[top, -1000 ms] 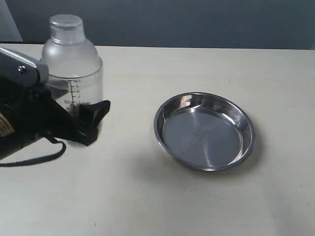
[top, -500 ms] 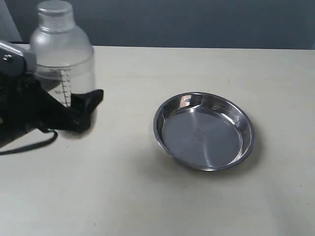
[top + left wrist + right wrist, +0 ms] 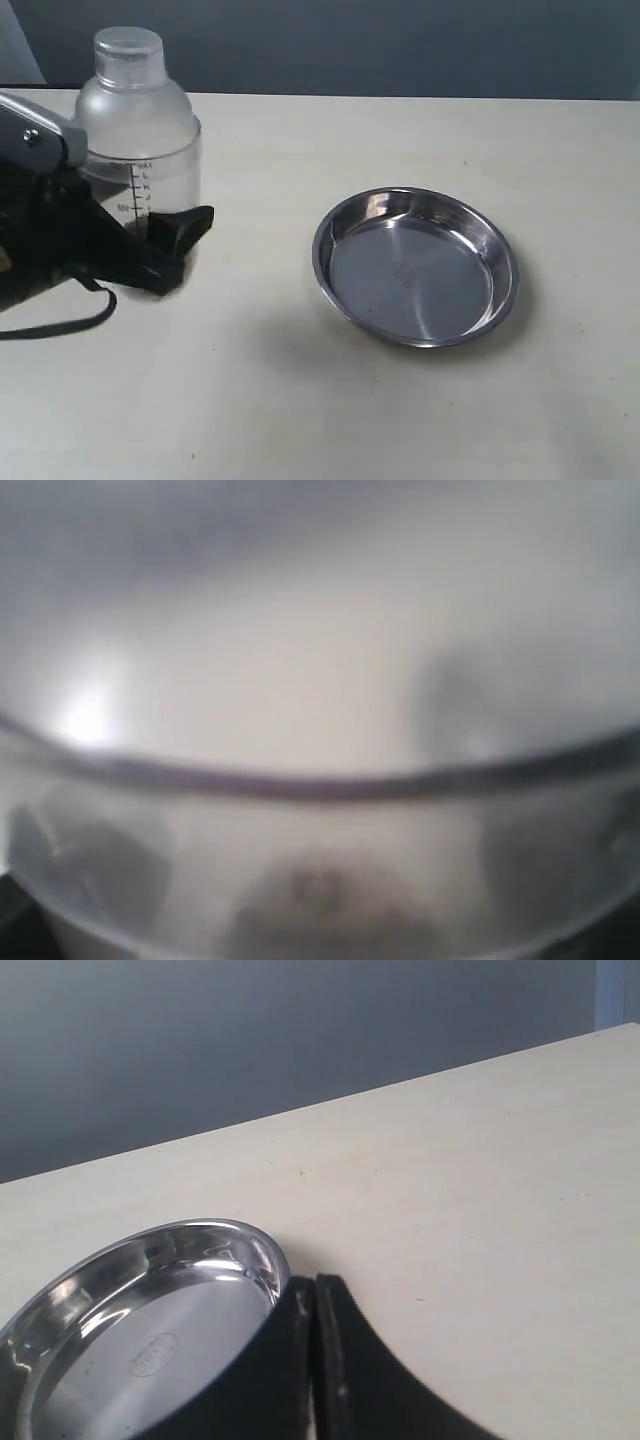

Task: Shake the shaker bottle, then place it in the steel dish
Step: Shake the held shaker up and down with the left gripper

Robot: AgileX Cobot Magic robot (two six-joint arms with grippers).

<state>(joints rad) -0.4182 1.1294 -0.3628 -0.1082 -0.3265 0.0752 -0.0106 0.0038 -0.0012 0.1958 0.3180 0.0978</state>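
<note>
The shaker bottle (image 3: 140, 130) stands upright at the left in the exterior view, frosted, with black marks on its side. My left gripper (image 3: 172, 212) is shut on its lower body; one black finger (image 3: 188, 226) shows in front and the other is hidden behind it. The left wrist view is filled by the blurred bottle (image 3: 320, 730), with a dim brown patch low inside. The steel dish (image 3: 415, 270) lies to the right, with nothing in it. In the right wrist view my right gripper (image 3: 312, 1295) is shut on nothing, beside the dish (image 3: 150, 1330).
The pale table (image 3: 300, 400) runs back to a dark wall. A black cable (image 3: 70, 325) hangs under the left arm. The right arm does not show in the exterior view.
The left gripper carried the bottle up and to the left, then back down and to the right, close to where it was a second ago. The dish has not moved.
</note>
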